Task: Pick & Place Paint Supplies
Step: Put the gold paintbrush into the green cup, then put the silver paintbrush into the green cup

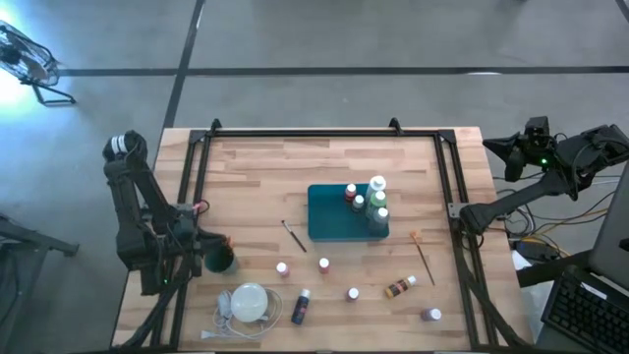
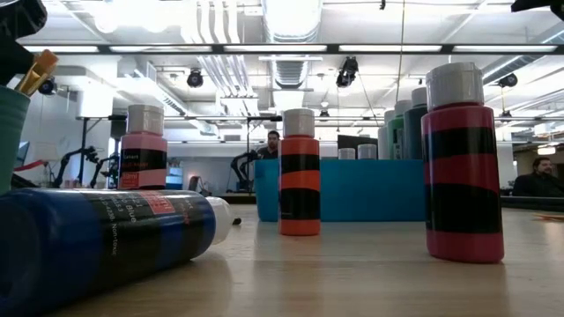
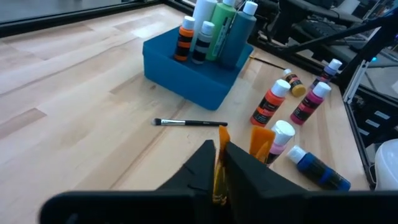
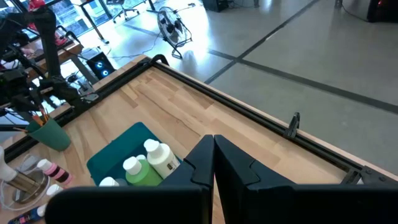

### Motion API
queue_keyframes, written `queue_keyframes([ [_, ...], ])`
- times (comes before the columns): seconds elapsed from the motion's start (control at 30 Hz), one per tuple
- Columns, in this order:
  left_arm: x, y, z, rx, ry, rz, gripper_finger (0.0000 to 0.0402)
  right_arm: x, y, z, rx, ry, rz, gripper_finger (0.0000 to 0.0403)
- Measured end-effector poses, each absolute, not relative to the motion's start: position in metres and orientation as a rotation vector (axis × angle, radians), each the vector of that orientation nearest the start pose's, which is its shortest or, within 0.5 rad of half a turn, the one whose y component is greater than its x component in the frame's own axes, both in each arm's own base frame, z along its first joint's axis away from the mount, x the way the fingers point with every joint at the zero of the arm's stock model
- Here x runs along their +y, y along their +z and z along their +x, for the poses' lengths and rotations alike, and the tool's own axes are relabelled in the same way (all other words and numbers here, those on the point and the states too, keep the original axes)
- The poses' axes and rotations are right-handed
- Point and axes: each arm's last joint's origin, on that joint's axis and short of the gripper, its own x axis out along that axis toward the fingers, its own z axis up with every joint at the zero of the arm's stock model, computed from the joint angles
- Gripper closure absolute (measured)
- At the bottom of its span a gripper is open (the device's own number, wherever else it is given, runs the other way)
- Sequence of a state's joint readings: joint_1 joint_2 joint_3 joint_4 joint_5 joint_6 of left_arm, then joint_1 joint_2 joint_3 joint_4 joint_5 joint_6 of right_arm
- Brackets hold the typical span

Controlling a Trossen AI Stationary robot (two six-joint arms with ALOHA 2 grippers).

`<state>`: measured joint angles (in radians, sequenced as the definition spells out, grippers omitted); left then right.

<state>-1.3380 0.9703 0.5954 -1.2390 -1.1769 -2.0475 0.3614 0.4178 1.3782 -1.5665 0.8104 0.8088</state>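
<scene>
My left gripper (image 1: pixel 210 258) stands at the table's left near side, right over a dark green cup (image 1: pixel 220 262), and is shut on an orange brush (image 3: pixel 219 169). In the low view, orange brush ends (image 2: pixel 40 70) stick up above the cup's rim (image 2: pixel 11 132). A teal tray (image 1: pixel 329 221) at the table's middle holds several white-capped bottles (image 1: pixel 375 202). Loose bottles (image 1: pixel 323 265) stand or lie on the near half. A dark brush (image 1: pixel 293 236) and an orange-tipped brush (image 1: pixel 423 254) lie flat. My right gripper (image 4: pixel 214 163) is shut, off the table's right far corner. My left gripper pinches a brush's orange bristle end (image 3: pixel 219 177) between its two fingers, and the bristles point up. The gripper hangs over the cup. The brush's lower end is hidden by the gripper, so whether it rests in the cup cannot be told.
A white round disc with a cord (image 1: pixel 250 302) lies near the front edge, next to the cup. A blue bottle (image 1: pixel 301 307) lies on its side. Black frame rails (image 1: pixel 324 133) border the table. The tabletop beyond the tray (image 1: pixel 295 162) is bare wood.
</scene>
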Motion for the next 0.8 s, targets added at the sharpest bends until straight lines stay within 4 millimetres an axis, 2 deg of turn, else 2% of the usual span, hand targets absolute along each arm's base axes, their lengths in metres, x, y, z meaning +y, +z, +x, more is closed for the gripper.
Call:
queue_keyframes([
  [0.2,-0.108,0.211,0.053,0.303,0.321,-0.472,0.0318,-0.04,0.396,-0.047,0.298,-0.602,0.44,0.0394],
  [0.33,-0.109,0.222,0.054,0.288,0.316,-0.478,0.0295,-0.04,0.396,-0.047,0.298,-0.602,0.441,0.0394],
  [0.43,-0.108,0.243,0.054,0.252,0.308,-0.471,0.0281,-0.04,0.396,-0.047,0.298,-0.602,0.441,0.0394],
  [0.6,-0.1,0.293,0.055,0.192,0.306,-0.446,0.027,-0.04,0.396,-0.047,0.298,-0.602,0.441,0.0394],
  [0.8,-0.087,0.347,0.068,0.185,0.38,-0.445,0.0268,-0.04,0.396,-0.047,0.298,-0.602,0.441,0.0394],
])
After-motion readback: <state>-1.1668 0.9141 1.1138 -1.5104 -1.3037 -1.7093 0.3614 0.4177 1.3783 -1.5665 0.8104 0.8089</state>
